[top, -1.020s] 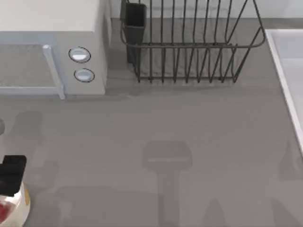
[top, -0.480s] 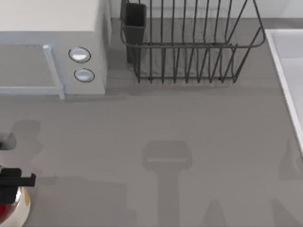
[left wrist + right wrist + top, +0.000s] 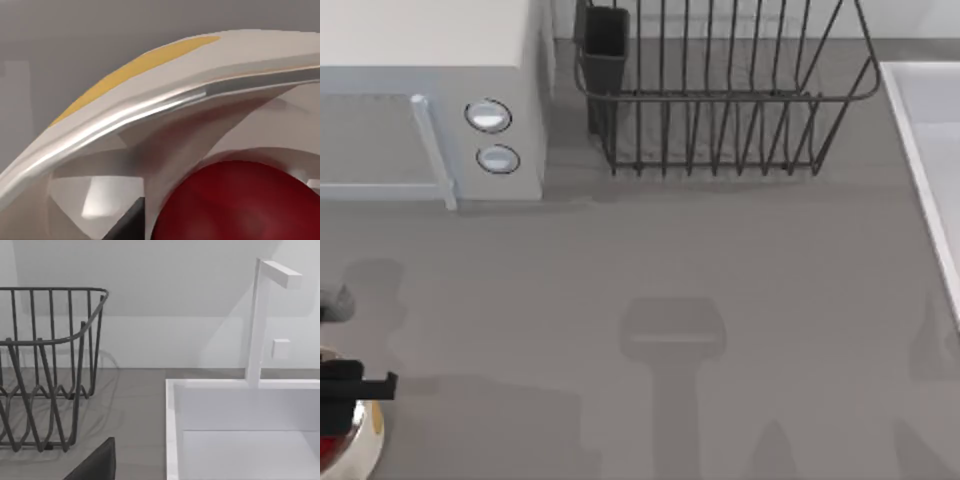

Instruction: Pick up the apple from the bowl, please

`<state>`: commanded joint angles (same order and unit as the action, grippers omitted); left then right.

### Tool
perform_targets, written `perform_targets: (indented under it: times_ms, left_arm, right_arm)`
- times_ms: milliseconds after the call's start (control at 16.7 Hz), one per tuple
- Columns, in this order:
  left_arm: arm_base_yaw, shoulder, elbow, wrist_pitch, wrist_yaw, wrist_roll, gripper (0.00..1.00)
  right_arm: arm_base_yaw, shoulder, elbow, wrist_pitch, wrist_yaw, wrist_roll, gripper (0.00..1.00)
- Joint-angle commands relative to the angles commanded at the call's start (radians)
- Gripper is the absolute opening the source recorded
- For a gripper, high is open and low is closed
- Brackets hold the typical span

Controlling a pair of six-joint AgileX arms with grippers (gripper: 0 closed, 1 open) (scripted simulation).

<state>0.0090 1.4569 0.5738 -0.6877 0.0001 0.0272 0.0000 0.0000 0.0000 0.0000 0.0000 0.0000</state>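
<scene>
A: Top view count: one bowl [image 3: 368, 440], one apple [image 3: 328, 447], one microwave [image 3: 430, 95], one dish rack [image 3: 720, 90], one sink [image 3: 935, 160].

B: Apple look and place?

A: Glossy dark red, round, sitting inside the bowl at the table's lower left edge. Left wrist view has it close, under the shiny cream rim with a yellow mark.

B: Grippers?

A: Left gripper [image 3: 345, 385] sits over the bowl, covering part of it. Can't tell if its jaws are open or closed. Right wrist view faces rack, sink and white faucet [image 3: 260, 320].

B: Obstacles?

A: Bowl wall curves around the apple.
</scene>
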Motion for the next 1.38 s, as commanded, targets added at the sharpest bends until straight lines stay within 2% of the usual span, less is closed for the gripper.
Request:
perform_targets:
  times_ms: [780,1260,1380]
  left_arm:
    - [0.000,0.000,0.000,0.000,0.000,0.000,0.02]
    - [0.000,0.000,0.000,0.000,0.000,0.000,0.00]
    - [0.008,-0.073,0.039,-0.049,-0.012,0.002,0.00]
  right_arm:
    - [0.000,0.000,0.000,0.000,0.000,0.000,1.00]
    - [0.000,0.000,0.000,0.000,0.000,0.000,1.00]
    - [0.000,0.000,0.000,0.000,0.000,0.000,1.00]
